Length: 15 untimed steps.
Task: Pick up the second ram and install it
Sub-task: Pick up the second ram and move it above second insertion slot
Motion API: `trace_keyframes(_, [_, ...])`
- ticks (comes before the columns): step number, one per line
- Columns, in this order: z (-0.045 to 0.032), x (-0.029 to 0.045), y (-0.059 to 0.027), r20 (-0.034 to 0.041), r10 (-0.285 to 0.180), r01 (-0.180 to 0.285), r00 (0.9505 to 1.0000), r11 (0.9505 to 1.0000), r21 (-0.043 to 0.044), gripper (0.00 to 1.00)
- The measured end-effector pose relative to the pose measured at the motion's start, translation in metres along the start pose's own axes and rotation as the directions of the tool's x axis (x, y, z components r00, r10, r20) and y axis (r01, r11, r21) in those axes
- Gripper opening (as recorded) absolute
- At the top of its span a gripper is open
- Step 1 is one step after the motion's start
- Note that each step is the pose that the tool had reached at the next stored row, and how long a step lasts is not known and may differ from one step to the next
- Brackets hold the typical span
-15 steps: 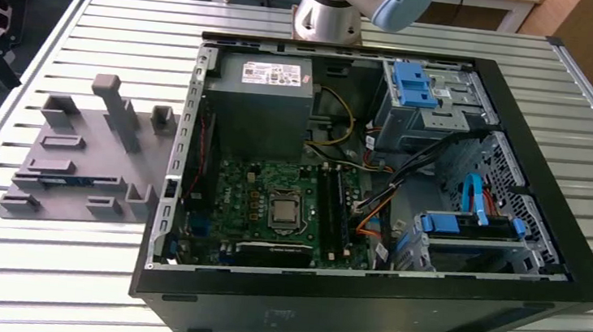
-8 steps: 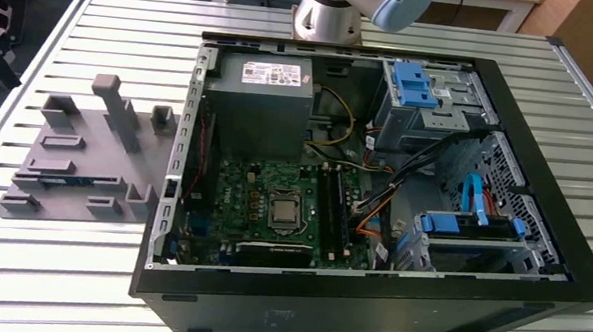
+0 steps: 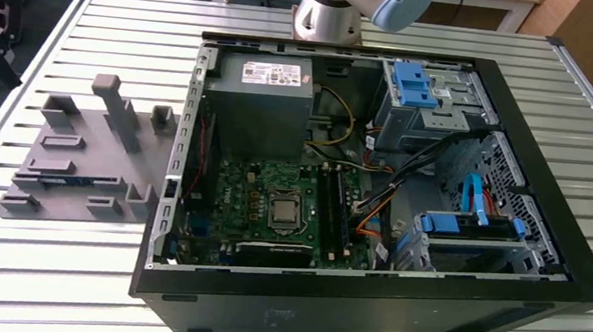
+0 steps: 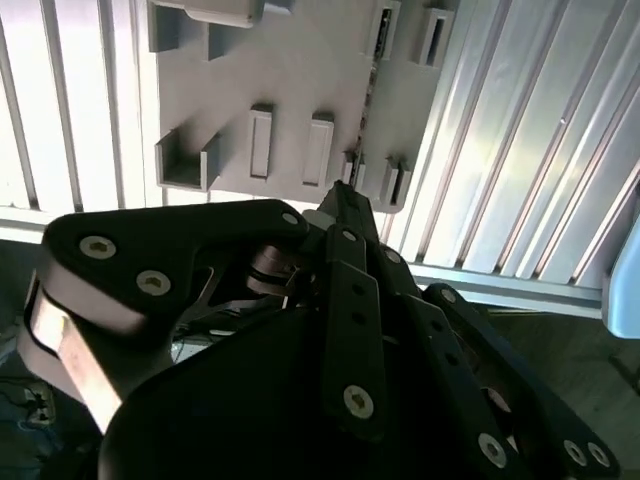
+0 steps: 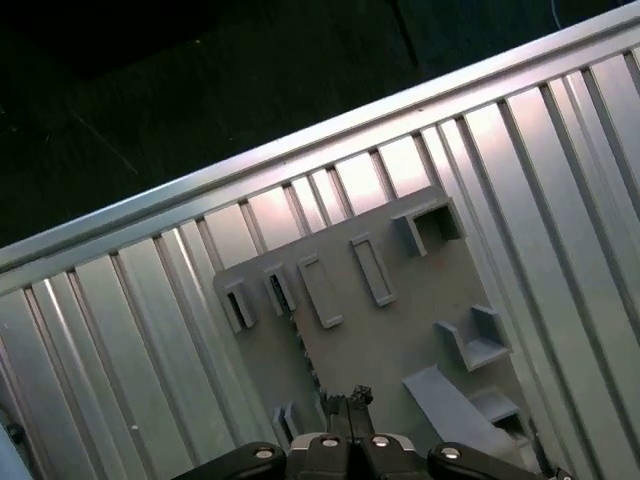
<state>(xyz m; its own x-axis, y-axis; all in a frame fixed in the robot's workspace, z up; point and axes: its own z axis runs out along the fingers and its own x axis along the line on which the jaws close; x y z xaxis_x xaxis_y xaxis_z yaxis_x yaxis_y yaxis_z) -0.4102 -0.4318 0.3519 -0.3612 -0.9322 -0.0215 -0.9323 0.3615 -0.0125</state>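
Above grey fixture [image 5: 400, 330], gripper [image 5: 346, 400] hangs closed tight, gripping nothing; second ram [image 3: 64, 180] sits slotted in fixture, at the exterior view's left of computer case [image 3: 370, 308].

the black gripper [image 4: 341, 197], fingers drawn together, hangs over the grey fixture [image 4: 290, 75] on the ribbed metal table [image 4: 520, 150], its tip near the second ram [image 4: 371, 90], a thin dark strip set edge-on in the fixture.

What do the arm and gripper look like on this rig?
The arm is a silver-grey tube with a light blue joint cap. The gripper is black, built of hinged link bars studded with silver screw heads.
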Motion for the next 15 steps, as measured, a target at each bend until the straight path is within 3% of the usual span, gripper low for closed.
trace_keyframes(4, [0.0005,0.0,0.0,0.0009,-0.072,0.072,0.9974,0.9974,-0.0015,0.11])
trace_keyframes(7, [0.001,0.0,0.0,0.0017,-0.127,0.127,0.9919,0.9919,-0.0026,0.11])
trace_keyframes(11, [0.0015,0.0,0.0,0.0028,-0.198,0.198,0.9802,0.9802,-0.004,0.11])
trace_keyframes(15, [0.0022,0.0,0.0,0.0041,-0.268,0.268,0.9634,0.9634,-0.0052,0.11])
